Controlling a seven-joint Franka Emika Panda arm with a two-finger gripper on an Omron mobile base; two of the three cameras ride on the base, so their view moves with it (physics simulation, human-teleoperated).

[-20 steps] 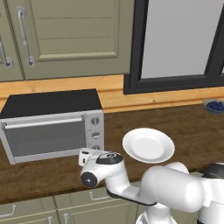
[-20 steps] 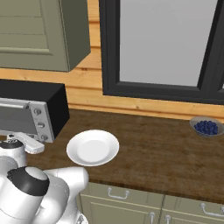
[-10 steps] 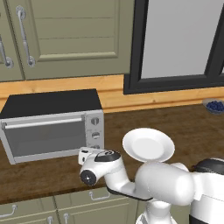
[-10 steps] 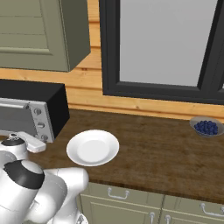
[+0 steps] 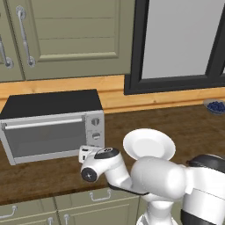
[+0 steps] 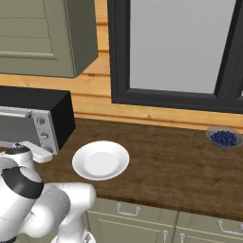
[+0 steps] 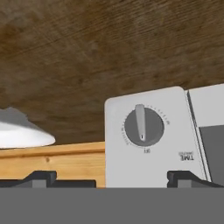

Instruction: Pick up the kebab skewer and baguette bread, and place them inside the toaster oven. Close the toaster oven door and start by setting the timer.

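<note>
**Now the hand faces the timer knob**

Still low at the near edge of the counter point(image 5: 52, 176), the arm has barely moved over the last second; its hand sits a touch closer to the toaster oven point(image 5: 52, 123) than before, and nothing else in the scene has shifted. The toaster oven stands at the left of the counter against the wooden back wall, and the toaster oven door point(image 5: 46, 138) is shut, its bar handle along the top edge.

In the hand view the gripper point(image 7: 111, 177) looks straight at the oven's knob panel, with the picture rolled upside down: one round grey knob point(image 7: 143, 126) fills the middle, its pointer upright, with the label TIME beside it. The two dark fingertips point(image 7: 41, 177) stand far apart, one at each side of the knob, touching nothing.

The base views add the white plate point(image 6: 100, 159), bare, just right of the oven, and a small bowl of blueberries point(image 6: 223, 138) far right under the window point(image 6: 182, 47). The left base view also takes in the three stacked knobs on the oven's right side.
</note>
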